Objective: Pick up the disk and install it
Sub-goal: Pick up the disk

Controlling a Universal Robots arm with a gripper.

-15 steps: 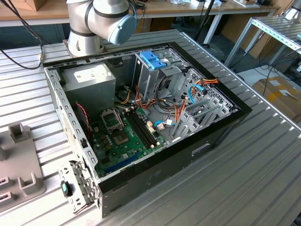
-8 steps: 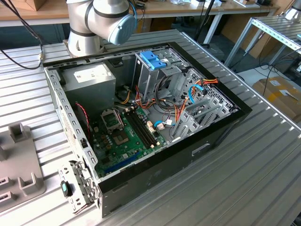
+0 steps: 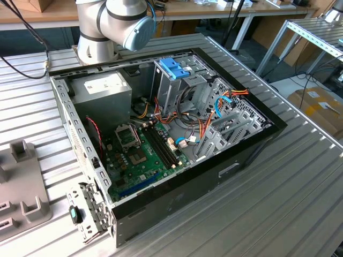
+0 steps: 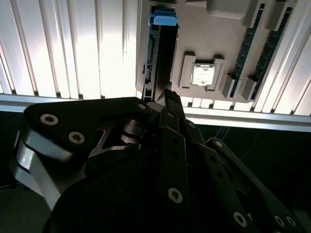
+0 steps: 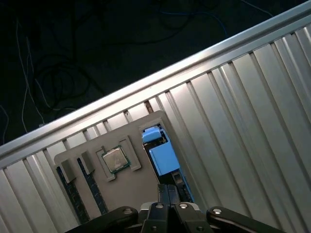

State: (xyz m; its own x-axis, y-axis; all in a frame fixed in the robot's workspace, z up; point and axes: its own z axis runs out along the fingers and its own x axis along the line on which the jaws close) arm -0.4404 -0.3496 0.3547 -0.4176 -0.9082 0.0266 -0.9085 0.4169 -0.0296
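Hovering nearest the lens: the gripper (image 5: 167, 189), its black linkage large in the foreground of both wrist views, its two fingers pressed together with nothing seen between them.
Disk: the disk (image 5: 164, 154) stands on edge in a slot of the grey tray, its blue frame turned toward the camera, just beyond the fingertips; whether they touch it I cannot tell.
Grey tray: the grey tray (image 4: 194, 34) lies on the table and also carries a processor chip (image 4: 203, 75) in a square recess and memory sticks (image 4: 243, 51) on edge in narrow slots, beside the disk's slot.
Table: the ribbed aluminium table (image 5: 252, 107) runs under the tray; past its edge lies a dark floor with loose cables (image 5: 43, 77).
Computer case: the open computer case (image 3: 177, 201) fills the middle of the exterior view, its motherboard (image 3: 142, 152) at lower centre and its power supply (image 3: 102, 88) at upper left.
Cage: a metal cage (image 3: 171, 93) stands inside the case at upper centre, topped by a blue bracket (image 3: 174, 68).
Arm: the arm's base joint (image 3: 115, 24) sits at the top of the exterior view, behind the case.
Far right: cardboard boxes (image 3: 316, 104) on the floor.
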